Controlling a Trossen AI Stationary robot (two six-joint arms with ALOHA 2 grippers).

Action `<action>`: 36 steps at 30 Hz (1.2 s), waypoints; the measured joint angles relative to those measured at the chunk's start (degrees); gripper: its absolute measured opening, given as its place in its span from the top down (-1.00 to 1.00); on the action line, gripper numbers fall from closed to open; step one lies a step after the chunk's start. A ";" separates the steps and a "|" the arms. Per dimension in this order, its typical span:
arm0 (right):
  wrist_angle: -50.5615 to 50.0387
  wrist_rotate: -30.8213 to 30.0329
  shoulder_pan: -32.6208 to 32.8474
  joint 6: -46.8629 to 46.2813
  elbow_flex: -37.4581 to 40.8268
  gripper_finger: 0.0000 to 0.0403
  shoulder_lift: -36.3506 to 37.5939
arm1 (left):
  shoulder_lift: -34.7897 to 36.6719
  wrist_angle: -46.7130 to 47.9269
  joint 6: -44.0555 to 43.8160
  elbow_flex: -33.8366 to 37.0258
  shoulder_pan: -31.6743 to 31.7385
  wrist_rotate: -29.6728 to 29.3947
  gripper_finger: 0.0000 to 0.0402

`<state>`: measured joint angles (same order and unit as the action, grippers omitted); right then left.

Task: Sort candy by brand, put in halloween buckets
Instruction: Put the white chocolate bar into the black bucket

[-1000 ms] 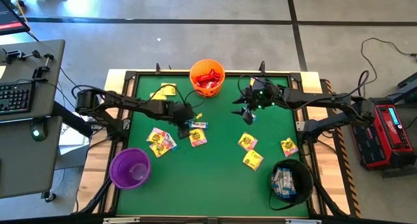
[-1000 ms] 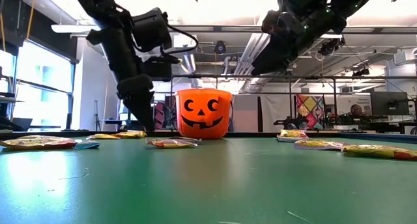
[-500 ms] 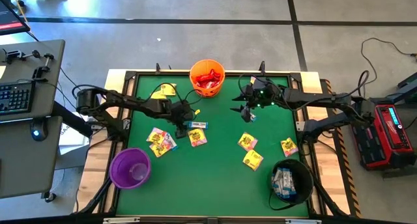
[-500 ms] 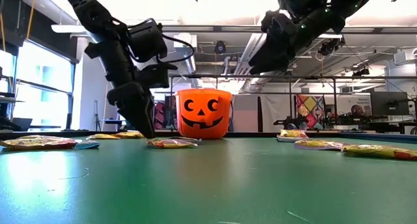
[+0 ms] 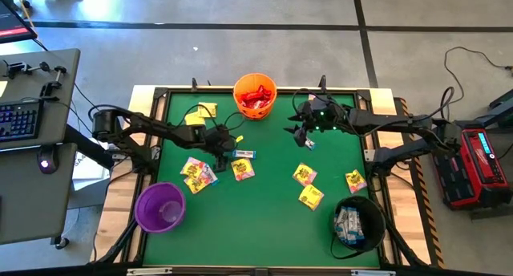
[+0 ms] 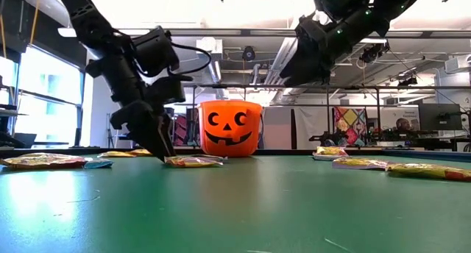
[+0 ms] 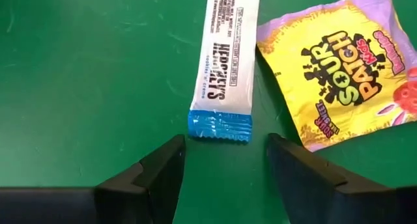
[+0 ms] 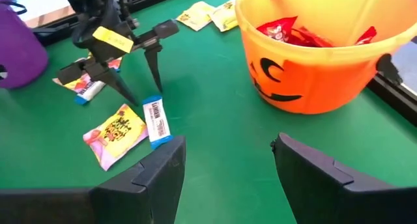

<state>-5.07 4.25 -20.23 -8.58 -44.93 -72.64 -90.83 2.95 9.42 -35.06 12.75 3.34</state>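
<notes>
The sort is partly done. At left the purple bucket [image 5: 159,207] looks empty, with yellow packets [image 5: 198,173] loose on the surface [image 5: 264,220]. The left claw [image 5: 224,152], wide and empty, hangs low by a white-blue bar [image 7: 223,61]. The orange bucket [image 5: 255,95] holds red candy. The right claw [image 5: 304,137] waits wide beside it. The black bucket [image 5: 358,223] holds white-blue packets; more yellow ones [image 5: 310,197] remain.

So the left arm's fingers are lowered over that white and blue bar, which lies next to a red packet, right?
Not quite. The white and blue Hershey's bar lies next to a yellow Sour Patch Kids packet, not a red one; the left wrist view shows it. The left gripper is indeed lowered over the bar, fingers open.
</notes>
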 joint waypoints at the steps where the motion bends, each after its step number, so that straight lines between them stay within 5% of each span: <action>1: 0.02 -0.24 0.00 -0.02 0.00 -0.09 0.00 | 0.00 -0.32 0.01 0.24 0.00 0.06 -0.01; 29: 0.14 3.08 0.17 2.35 -0.01 -0.09 0.00 | -4.33 -10.47 -10.00 0.12 -0.28 -3.20 0.14; 36: 0.14 2.97 0.17 9.66 0.00 -0.09 0.00 | -4.42 -10.88 -15.60 0.10 -0.79 -4.93 0.38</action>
<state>-4.93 7.22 -20.05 1.08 -44.93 -72.64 -95.24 -7.93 -6.18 -34.96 11.97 -1.59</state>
